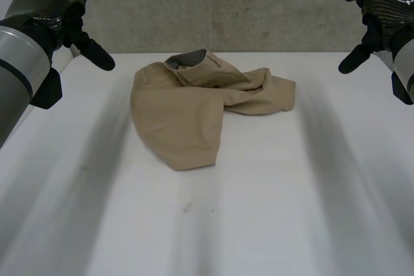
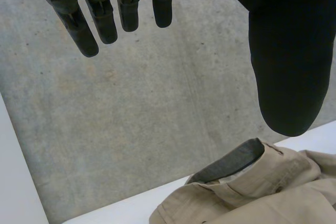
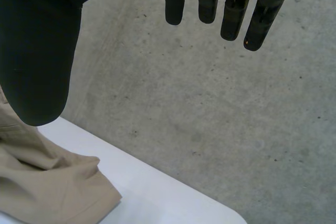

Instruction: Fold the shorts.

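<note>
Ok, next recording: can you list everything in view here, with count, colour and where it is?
shorts: one pair, tan with a grey waistband lining, lying crumpled on the far middle of the table, touched by neither hand
table: one, white, under the shorts
speck: one, dark, on the table on the near side of the shorts
concrete surface: one, grey, beyond the table's far edge
left arm: one, grey, beside the table's left edge
right arm: one, grey, beside the table's right edge
left hand: one, black, raised left of the shorts, fingers straight, holding nothing
right hand: one, black, raised right of the shorts, fingers straight, holding nothing
</note>
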Tool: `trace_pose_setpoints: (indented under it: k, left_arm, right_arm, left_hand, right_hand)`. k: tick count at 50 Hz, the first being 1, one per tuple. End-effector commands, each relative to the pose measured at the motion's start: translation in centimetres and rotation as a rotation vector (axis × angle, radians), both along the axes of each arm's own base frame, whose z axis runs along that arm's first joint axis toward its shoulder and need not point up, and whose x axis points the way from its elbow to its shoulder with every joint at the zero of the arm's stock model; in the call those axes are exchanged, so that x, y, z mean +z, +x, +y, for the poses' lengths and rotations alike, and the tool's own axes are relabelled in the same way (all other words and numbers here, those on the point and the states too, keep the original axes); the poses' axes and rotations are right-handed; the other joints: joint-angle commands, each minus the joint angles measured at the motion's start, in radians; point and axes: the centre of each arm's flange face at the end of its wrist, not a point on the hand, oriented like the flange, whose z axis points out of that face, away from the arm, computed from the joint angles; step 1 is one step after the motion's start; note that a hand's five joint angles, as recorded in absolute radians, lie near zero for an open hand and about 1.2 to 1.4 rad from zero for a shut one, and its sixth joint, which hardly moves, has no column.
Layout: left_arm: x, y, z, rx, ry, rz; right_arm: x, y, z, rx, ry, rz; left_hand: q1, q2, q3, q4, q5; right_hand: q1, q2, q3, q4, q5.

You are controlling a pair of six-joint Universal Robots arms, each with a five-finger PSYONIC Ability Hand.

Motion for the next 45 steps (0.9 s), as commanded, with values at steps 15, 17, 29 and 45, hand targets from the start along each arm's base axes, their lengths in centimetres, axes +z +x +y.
trace_pose_setpoints:
  k: [15, 17, 29, 45]
  left_arm:
    - [-2.5, -0.4, -0.3, -0.03, 0.059, -0.037]
    - [-4.6, -1.1, -1.1, -0.054, 0.09, -0.054]
    - [-14.4, -7.0, -3.9, -0.181, 0.071, -0.234]
    - [-22.8, -12.0, -6.6, -0.433, -0.129, -0.459]
  right_arm:
    - [-0.1, -0.1, -0.6, 0.026, -0.028, 0.066]
    - [-0.5, 0.3, -0.3, 0.068, -0.024, 0.139]
    - [-2.6, 0.9, -0.1, 0.148, 0.044, 0.275]
    - [-4.9, 1.2, -0.9, 0.157, 0.107, 0.296]
  left_hand:
    - [-0.014, -0.005, -0.016, -0.008, -0.003]
    - [-0.014, -0.005, -0.016, -0.008, -0.003]
    - [0.024, 0.033, 0.022, 0.03, 0.035]
    - [0.121, 0.129, 0.119, 0.127, 0.132]
  right_hand:
    - [-0.019, -0.033, -0.032, -0.057, -0.068]
    - [-0.019, -0.033, -0.032, -0.057, -0.068]
    - [-0.019, -0.033, -0.032, -0.057, -0.068]
    - [-0.019, -0.033, -0.032, -0.057, -0.068]
